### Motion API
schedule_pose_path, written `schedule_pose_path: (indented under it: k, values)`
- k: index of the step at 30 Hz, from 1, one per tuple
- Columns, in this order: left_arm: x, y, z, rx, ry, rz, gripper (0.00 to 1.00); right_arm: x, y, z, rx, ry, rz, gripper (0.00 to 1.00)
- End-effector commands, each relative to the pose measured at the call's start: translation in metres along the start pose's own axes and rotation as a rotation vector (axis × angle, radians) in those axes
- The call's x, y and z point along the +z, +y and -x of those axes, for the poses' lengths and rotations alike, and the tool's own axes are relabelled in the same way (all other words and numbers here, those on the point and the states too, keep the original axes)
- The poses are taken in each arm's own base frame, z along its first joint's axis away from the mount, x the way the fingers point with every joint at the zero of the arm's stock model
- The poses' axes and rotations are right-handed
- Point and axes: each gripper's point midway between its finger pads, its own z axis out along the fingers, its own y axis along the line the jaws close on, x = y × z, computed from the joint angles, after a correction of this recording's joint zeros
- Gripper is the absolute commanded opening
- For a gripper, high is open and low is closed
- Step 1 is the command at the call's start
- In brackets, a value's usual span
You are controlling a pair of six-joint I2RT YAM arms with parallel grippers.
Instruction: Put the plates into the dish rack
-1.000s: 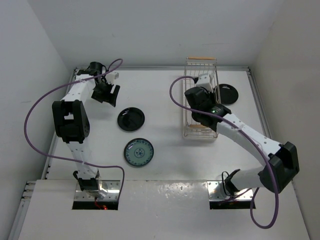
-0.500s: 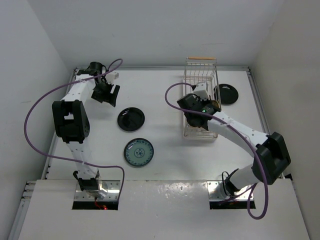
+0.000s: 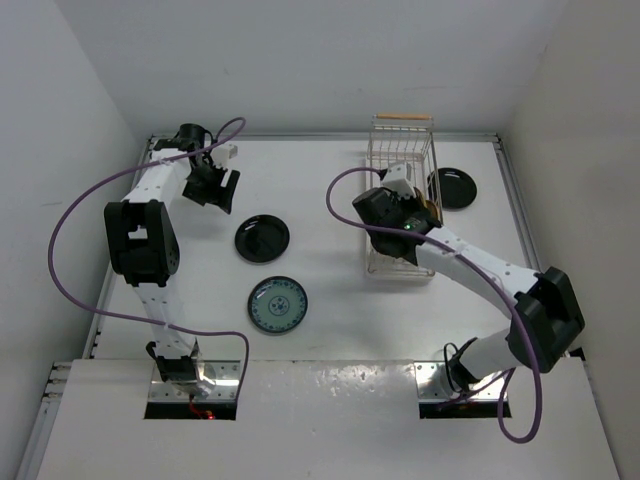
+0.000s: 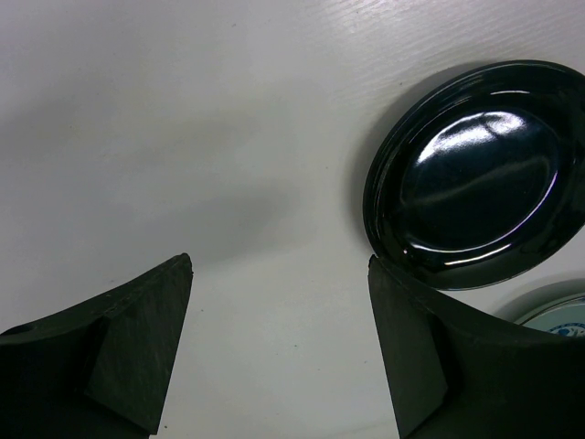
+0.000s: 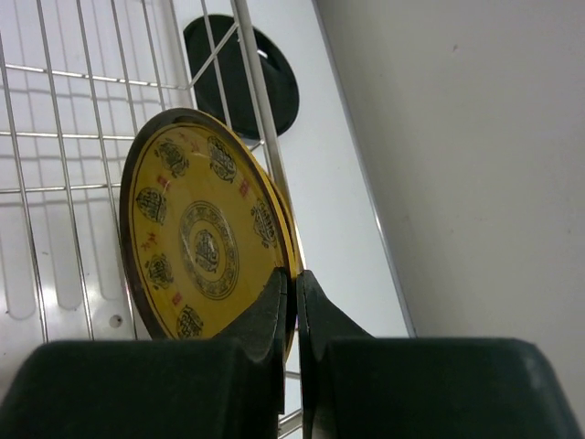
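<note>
since one second ago: right wrist shifted left over the dish rack point(image 3: 404, 118), forearm swung with it. left arm as before. loose plates on the bench point(image 3: 320, 170) unmoved.

right end effector point(image 5: 294, 297): clamped on the rim of the yellow plate point(image 5: 196, 247), fingers pressed flat on either side of the edge. plate held upright on edge within the rack's wire frame, close to its right side. contact with the rack floor: cannot tell.

left end effector point(image 4: 279, 274): spread wide, nothing between the fingers, hovering over bare bench at the far left.

from overhead only: full layout. rack at far centre-right, wooden handle at its far end, near end partly hidden under the right arm. yellow plate there no more than an orange sliver beside the wrist.

from right wrist only: plate face. mustard yellow, dark rim, ring of dark medallions around a central one, glossy. through the wires, black plate by the rack point(image 5: 274, 82), flat on the bench just outside the right side.

from left wrist only: black plate mid-bench point(image 4: 480, 174) close up, glossy, light reflected in the well, lying flat. sliver of the teal plate point(image 4: 559, 314) at the lower right edge; from overhead, patterned, near the black one but apart, closer to the arm bases.
</note>
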Motion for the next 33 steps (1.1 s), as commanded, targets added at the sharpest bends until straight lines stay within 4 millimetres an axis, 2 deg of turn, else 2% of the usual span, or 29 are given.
schedule_pose_path:
  k: [1, 5, 14, 20, 25, 30, 31, 32, 33]
  values:
    - [-0.002, -0.003, 0.003, 0.005, -0.013, 0.002, 0.82, -0.011, -0.014, 0.025, 0.032, -0.078, -0.040, 0.00]
    - [-0.002, -0.003, 0.003, 0.005, -0.013, 0.002, 0.82, -0.013, -0.014, 0.024, 0.038, -0.066, -0.064, 0.00]
    - [-0.002, -0.002, 0.003, 0.014, -0.013, 0.002, 0.82, -0.009, -0.014, 0.007, -0.001, -0.044, -0.087, 0.00]
    - [-0.002, -0.002, 0.003, 0.014, -0.013, 0.002, 0.82, -0.002, 0.005, -0.010, 0.020, 0.002, -0.013, 0.00]
    - [0.000, -0.004, 0.001, 0.023, -0.008, -0.010, 0.82, 0.003, 0.017, -0.021, -0.029, 0.029, -0.003, 0.00]
    - [0.003, -0.016, -0.001, 0.057, -0.005, -0.063, 0.82, 0.003, 0.024, -0.025, -0.031, 0.054, 0.033, 0.00]
    - [0.003, -0.022, 0.001, 0.079, -0.008, -0.078, 0.82, 0.001, 0.028, -0.021, -0.019, 0.052, 0.055, 0.03]
    - [0.005, -0.027, -0.001, 0.077, -0.009, -0.105, 0.82, 0.001, 0.028, -0.021, -0.023, 0.054, 0.061, 0.16]
    - [0.008, -0.029, -0.004, 0.092, 0.002, -0.126, 0.82, 0.000, 0.027, -0.016, -0.027, 0.051, 0.065, 0.23]
